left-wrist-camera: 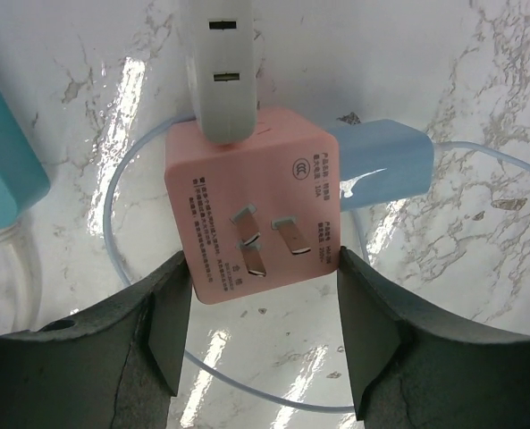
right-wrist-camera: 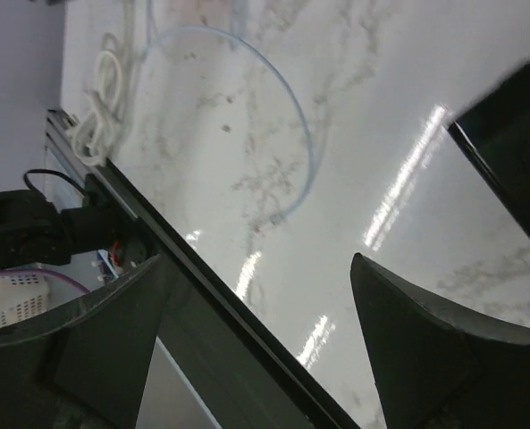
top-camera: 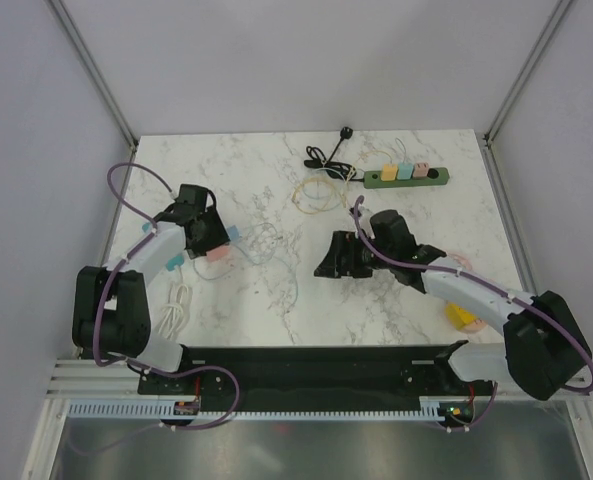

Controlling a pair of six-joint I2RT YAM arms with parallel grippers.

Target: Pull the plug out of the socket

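A pink cube socket (left-wrist-camera: 247,206) lies on the marble with its metal prongs facing up. A white plug (left-wrist-camera: 220,71) is stuck into its far face, and a pale blue plug (left-wrist-camera: 381,165) with a thin blue cable sits against its right side. My left gripper (left-wrist-camera: 263,331) is shut on the near end of the pink cube, one finger on each side. From above, the left gripper (top-camera: 219,245) is at the left of the table over the pink cube (top-camera: 217,256). My right gripper (top-camera: 328,262) hangs open at mid-table, holding nothing. In the right wrist view the right gripper (right-wrist-camera: 256,349) has marble and the table's dark front edge between its fingers.
A green power strip (top-camera: 406,176) with coloured plugs and a black cable (top-camera: 328,155) lie at the back. A teal block (left-wrist-camera: 5,170) sits left of the cube. A coiled white cable (top-camera: 176,305) lies near the left base, a yellow object (top-camera: 464,318) under the right arm.
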